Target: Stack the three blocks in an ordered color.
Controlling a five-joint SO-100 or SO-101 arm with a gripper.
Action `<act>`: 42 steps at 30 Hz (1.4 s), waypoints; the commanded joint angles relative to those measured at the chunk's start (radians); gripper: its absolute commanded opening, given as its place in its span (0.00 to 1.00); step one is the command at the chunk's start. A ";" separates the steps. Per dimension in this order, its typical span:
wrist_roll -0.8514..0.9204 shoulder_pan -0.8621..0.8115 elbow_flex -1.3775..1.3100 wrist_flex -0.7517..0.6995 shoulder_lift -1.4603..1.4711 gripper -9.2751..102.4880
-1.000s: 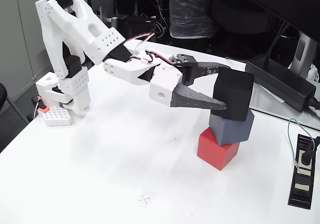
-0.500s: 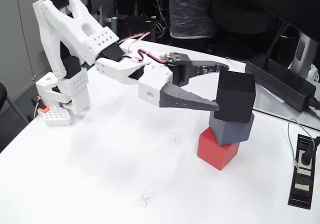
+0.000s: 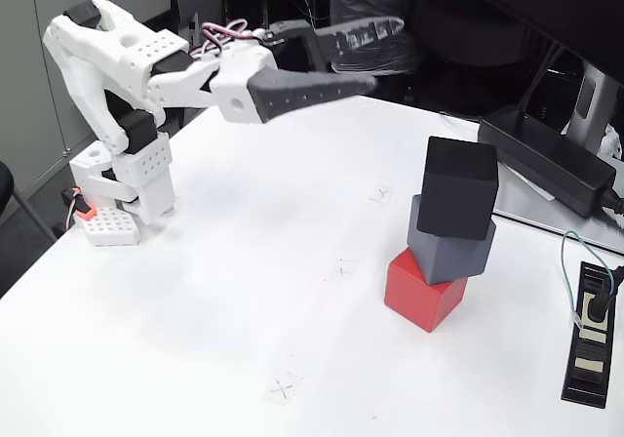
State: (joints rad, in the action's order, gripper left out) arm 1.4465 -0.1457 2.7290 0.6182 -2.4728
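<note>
On the right part of the white table stands a stack of three blocks: the red block at the bottom, the blue-grey block on it, the black block on top, each turned a little from the one below. My gripper is raised high at the back, well to the left of the stack and clear of it. Its two dark fingers are apart with nothing between them, so it is open.
The arm's white base stands at the table's left edge. A long black power brick lies behind the stack at the right. A power strip with a plugged cable sits at the right edge. Small cross marks dot the table.
The gripper has let go of the black block, pulled back to the left and risen high above the table. The black block stays on top of the stack.
</note>
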 commanded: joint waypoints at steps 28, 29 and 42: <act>-0.749 0.000 -0.693 -1.422 -0.227 0.48; -0.772 0.000 -0.718 -1.471 -0.227 0.47; -1.169 -0.012 -0.765 -1.684 -0.227 0.16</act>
State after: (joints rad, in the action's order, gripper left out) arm 0.3850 -0.1503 1.9804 -1.0600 -2.6906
